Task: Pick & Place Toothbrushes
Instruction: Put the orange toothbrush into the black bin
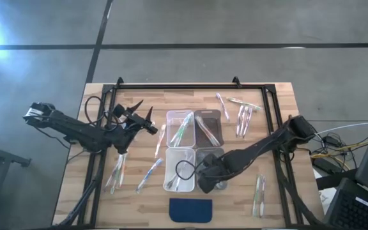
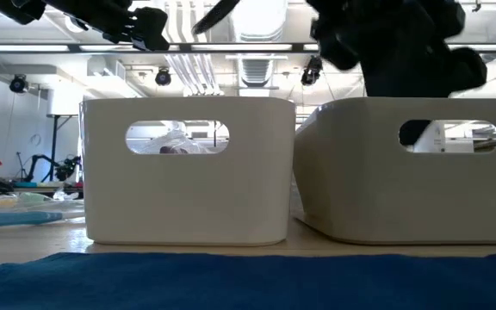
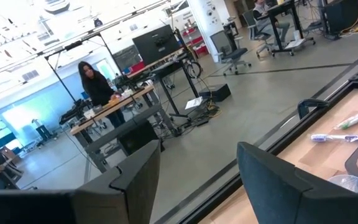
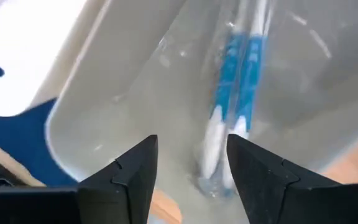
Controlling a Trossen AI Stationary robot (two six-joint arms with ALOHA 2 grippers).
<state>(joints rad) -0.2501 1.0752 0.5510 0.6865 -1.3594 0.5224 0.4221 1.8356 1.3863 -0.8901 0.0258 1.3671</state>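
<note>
Left pincer [image 1: 147, 120] hangs raised with fingers spread, arm extended inward. Right pincer [image 4: 190, 163] points downward, fingers parted and empty.

Centre: four white and grey bins [image 1: 193, 150] packed touching in a block, no gap between them.
Lower right bin: right claw [image 4: 188, 168] fills its opening, fingers apart.
Lower centre: blue pad [image 1: 191, 209] beside bins.
Worktop [image 1: 280, 211] left, right: scattered toothbrushes [image 1: 245, 118].
</note>
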